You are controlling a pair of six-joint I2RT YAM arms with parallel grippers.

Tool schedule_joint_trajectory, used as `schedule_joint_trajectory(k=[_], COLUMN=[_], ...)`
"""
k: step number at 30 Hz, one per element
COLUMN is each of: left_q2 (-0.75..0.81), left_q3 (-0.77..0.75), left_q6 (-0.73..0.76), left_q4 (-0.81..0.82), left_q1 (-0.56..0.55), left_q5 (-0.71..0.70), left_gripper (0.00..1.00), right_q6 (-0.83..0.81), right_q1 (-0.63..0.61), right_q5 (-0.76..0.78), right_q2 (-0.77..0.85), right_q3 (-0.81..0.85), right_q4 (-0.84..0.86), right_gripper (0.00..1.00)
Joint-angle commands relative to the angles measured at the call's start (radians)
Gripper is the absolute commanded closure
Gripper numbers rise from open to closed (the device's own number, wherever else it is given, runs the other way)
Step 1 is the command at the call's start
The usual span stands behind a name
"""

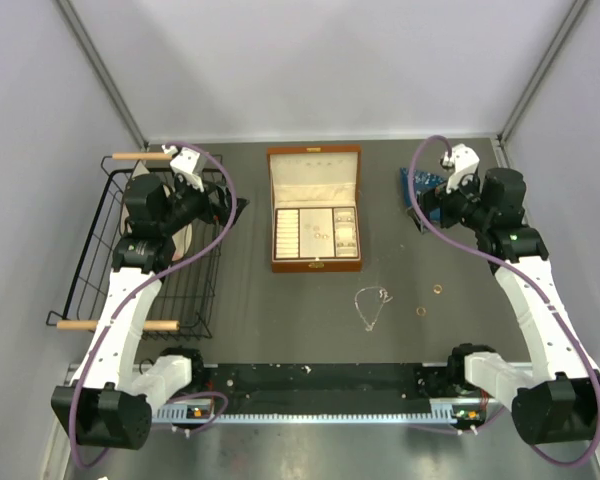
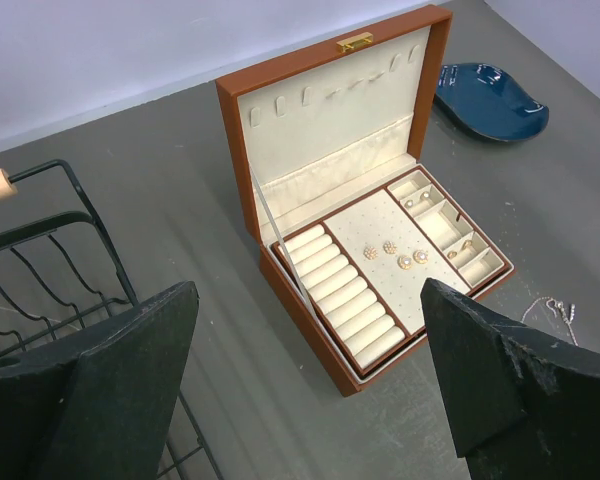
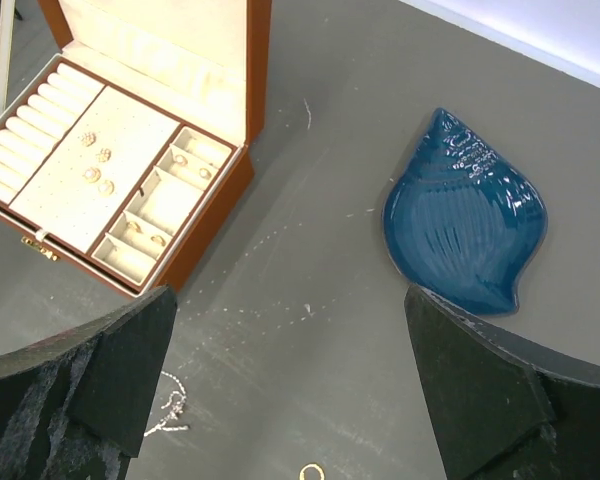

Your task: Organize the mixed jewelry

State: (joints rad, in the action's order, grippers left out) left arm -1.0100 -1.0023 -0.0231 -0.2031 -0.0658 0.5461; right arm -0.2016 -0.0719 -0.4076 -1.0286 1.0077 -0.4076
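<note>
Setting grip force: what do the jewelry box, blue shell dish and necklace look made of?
Jewelry box: matte brown outside, wood or leatherette, unclear; cream fabric-looking lining.
Blue shell dish: likely glazed ceramic, glossy with ribbed highlights.
Necklace: thin silvery chain, probably metal; too small to confirm.

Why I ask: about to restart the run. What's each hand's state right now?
Left hand: open, holding nothing.
Right hand: open, holding nothing.

Both arms bent, prob. held up high. The left tool point(image 2: 305, 300) is open wide, the right tool point(image 3: 288, 300) too.
</note>
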Motion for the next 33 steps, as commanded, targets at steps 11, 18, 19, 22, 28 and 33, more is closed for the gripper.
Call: schedule_joint_trajectory(k=[11, 18, 19, 22, 28, 33], left_q2=[0.004, 0.014, 0.013, 0.010, 0.008, -0.007], left_q3=[-0.042, -0.021, -0.019, -0.010, 0.007, 0.010], left_q6=[0.043, 0.143, 0.170, 0.222, 0.253, 0.256], left_q4=[0.004, -0.068, -0.079, -0.117, -0.134, -0.134], left_q1=[0.001, -0.031, -0.045, -0.080, -0.141, -0.160], left_q5=[0.069, 0.117, 0.117, 0.106, 0.063, 0.038], left_gripper=[0.01, 0.01, 0.01, 0.01, 0.01, 0.01], right_q6=[-0.088, -0.186, -0.202, -0.257, -0.351, -0.381], right_q1=[-0.071, -0.092, -0.113, -0.164, -0.210, -0.281], right_q5=[0.033, 0.013, 0.026, 0.073, 0.076, 0.093], right_q2=[0.005, -0.021, -0.025, -0.050, -0.129, -0.200], right_q3=[0.006, -0.015, -0.021, -0.060, -0.132, -0.179], right_q4=[-0.083, -0.191, -0.209, -0.220, -0.221, -0.218], right_gripper=[0.01, 0.02, 0.03, 0.07, 0.12, 0.18])
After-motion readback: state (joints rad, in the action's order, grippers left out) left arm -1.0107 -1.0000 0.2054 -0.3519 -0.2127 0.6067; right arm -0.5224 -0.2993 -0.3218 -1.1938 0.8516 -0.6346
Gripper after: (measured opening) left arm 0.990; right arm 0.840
